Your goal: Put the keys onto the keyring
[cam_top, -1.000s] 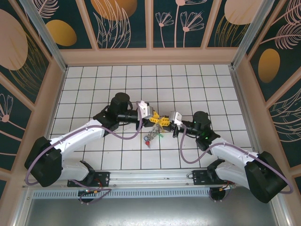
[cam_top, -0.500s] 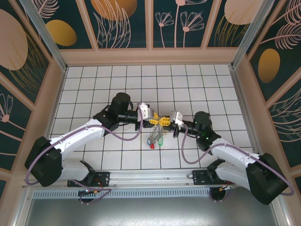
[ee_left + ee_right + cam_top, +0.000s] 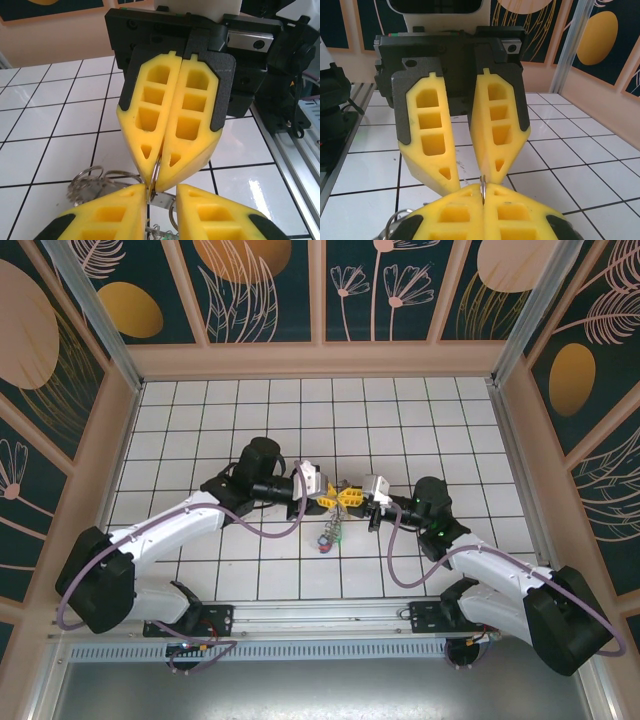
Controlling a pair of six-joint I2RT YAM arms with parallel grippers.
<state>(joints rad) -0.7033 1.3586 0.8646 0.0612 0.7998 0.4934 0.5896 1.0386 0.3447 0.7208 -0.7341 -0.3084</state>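
- The keyring (image 3: 156, 176) is hanging edge-on between the two grippers, above the tabletop (image 3: 200, 420).
- The keys (image 3: 328, 536) are dangling in a bunch below it.
- The right gripper (image 3: 352, 497) is clenching its fingers on the keyring.
- The left gripper (image 3: 327, 498) is keeping its fingers slightly apart around a silver piece (image 3: 161, 201) — whether it is grasping, I cannot tell.

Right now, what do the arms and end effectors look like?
Left arm and right arm: white links, black joint housings, a mauve cable looping beside each. A small green light sits on the right arm. Left end effector and right end effector: two yellow wedge-shaped fingers with rectangular cut-outs, black backing plates.
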